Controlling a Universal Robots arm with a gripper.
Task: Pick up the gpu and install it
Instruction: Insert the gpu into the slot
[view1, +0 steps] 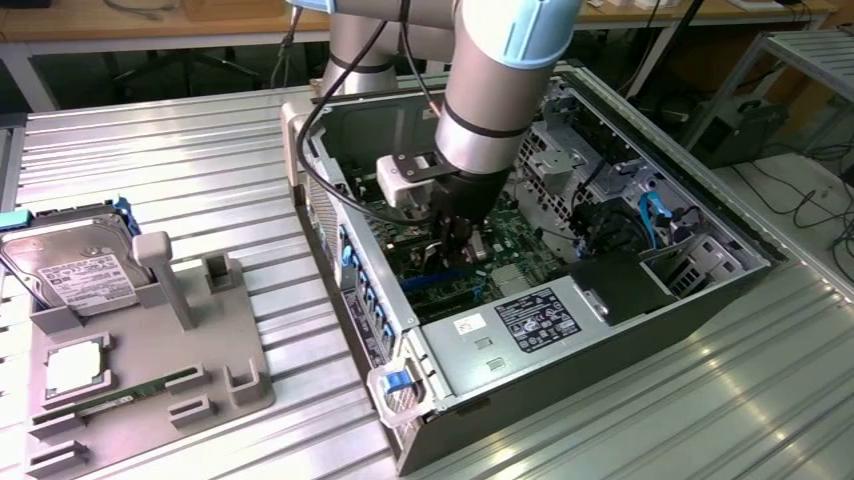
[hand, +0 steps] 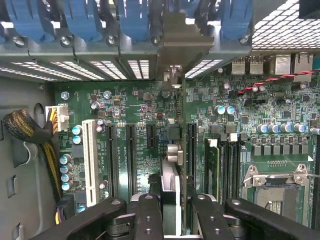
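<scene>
The gpu hangs edge-on between my fingers, a thin card running down the middle of the wrist view. Its grey metal bracket reaches the case's rear slot openings. My gripper is shut on the card, one black finger on each side. The card stands upright over the green motherboard, in line with the long black expansion slots. In the exterior view my gripper is lowered deep into the open computer case, and it hides most of the card.
A white slot and a yellow-black cable bundle lie beside the slots, with the empty CPU socket on the other side. On the exterior view's left, a grey fixture holds a hard drive and a RAM stick.
</scene>
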